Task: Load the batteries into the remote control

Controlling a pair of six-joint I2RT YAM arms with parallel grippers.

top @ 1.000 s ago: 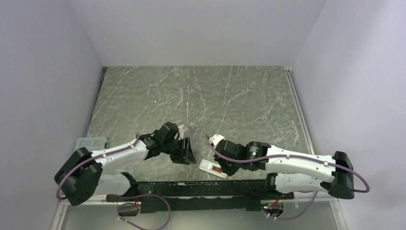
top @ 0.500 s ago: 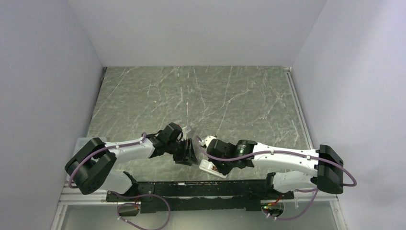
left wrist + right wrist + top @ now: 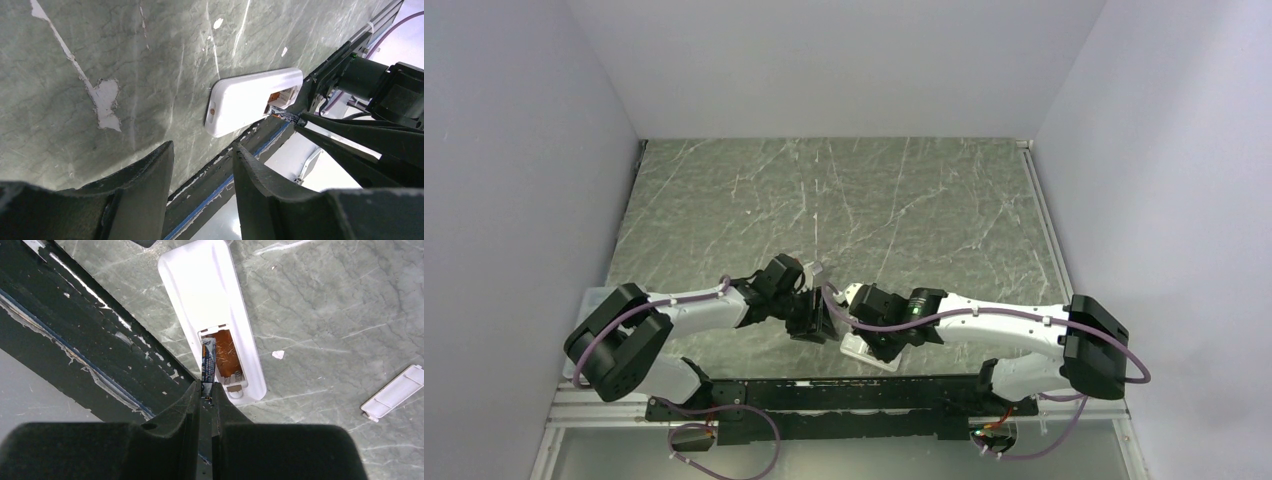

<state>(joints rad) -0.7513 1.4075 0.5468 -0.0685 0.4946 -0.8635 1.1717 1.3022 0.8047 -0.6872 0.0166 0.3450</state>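
The white remote control [image 3: 205, 295] lies back up near the table's front edge, its orange-lined battery bay [image 3: 227, 357] open. It also shows in the left wrist view [image 3: 245, 100] and the top view [image 3: 861, 350]. My right gripper [image 3: 206, 387] is shut on one dark battery [image 3: 208, 360], whose free end reaches into the bay at its left side; the battery also shows in the left wrist view [image 3: 285, 116]. My left gripper [image 3: 202, 147] is open and empty, hovering just short of the remote's closed end. The second battery is out of view.
The white battery cover [image 3: 392, 392] lies loose on the marble table [image 3: 325, 300], to the right of the remote in the right wrist view. The dark front rail [image 3: 75, 315] runs close along the remote. Both wrists crowd together at the front middle [image 3: 834, 315].
My right gripper has moved left with the battery, to the remote's open bay. My left arm has shifted, but its gripper has stayed about where it was beside the remote.
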